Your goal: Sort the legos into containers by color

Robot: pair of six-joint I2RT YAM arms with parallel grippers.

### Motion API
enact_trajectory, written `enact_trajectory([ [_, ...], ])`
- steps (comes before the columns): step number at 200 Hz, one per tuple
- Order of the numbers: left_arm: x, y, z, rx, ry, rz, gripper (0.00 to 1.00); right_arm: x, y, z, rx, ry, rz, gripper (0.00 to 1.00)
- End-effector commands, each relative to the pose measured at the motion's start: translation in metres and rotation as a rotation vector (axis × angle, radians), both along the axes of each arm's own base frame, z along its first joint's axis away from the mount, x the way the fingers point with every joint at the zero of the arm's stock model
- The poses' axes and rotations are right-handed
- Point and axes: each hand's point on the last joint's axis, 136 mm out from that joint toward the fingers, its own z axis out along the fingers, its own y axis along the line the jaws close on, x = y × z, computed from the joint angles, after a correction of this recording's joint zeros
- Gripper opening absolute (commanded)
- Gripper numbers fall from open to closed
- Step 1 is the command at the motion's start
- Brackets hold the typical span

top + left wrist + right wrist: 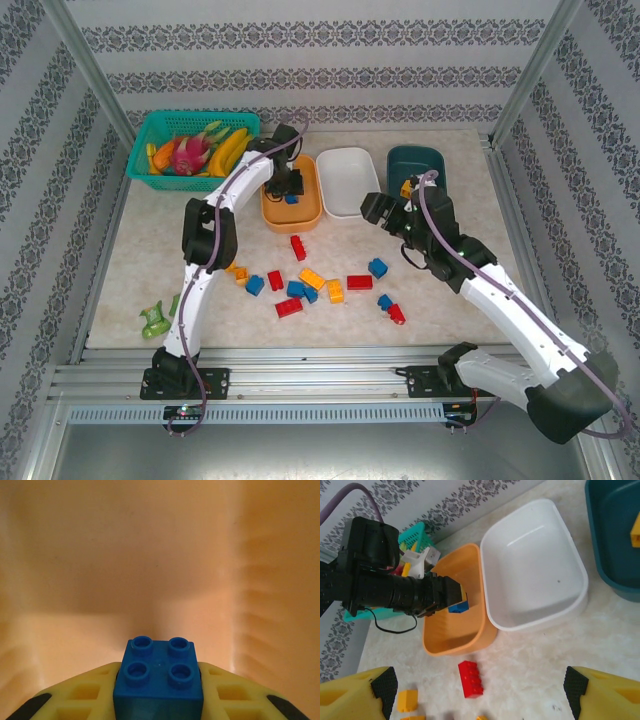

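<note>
Top view: left gripper (289, 188) is down inside the orange tub (290, 220) with a blue brick (291, 199) at its tip. One yellow brick (406, 186) sits in the teal tub (415, 151). The white tub (348, 185) holds nothing. About a dozen loose bricks (311, 279) are scattered on the table (130, 290).

Left wrist: jaws clamped on the blue brick, not yet released.

Right wrist: right gripper (480, 692) has its jaws wide apart with nothing between them, above the table.

Looks early, most of the sorting is left.
</note>
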Motion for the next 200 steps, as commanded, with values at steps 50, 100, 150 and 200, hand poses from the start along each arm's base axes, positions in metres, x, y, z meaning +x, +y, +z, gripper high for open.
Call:
enact_trajectory([
  [50,0.002,0.007,0.01,-0.024,0.007,0.053,0.59,-0.042,-0.032,-0.043,-0.084,0.251,-0.059,0.86],
  [100,-0.001,-0.012,0.108,-0.161,-0.151,0.035,0.69,-0.072,-0.045,-0.048,-0.202,0.4,-0.017,0.82],
  [150,-0.103,-0.049,0.191,-0.362,-0.25,-0.165,0.95,-0.14,-0.044,-0.103,-0.366,0.805,0.131,0.77],
  [200,-0.225,-0.047,0.169,-0.47,-0.212,-0.249,0.95,-0.177,-0.044,-0.167,-0.551,0.971,0.227,0.76],
])
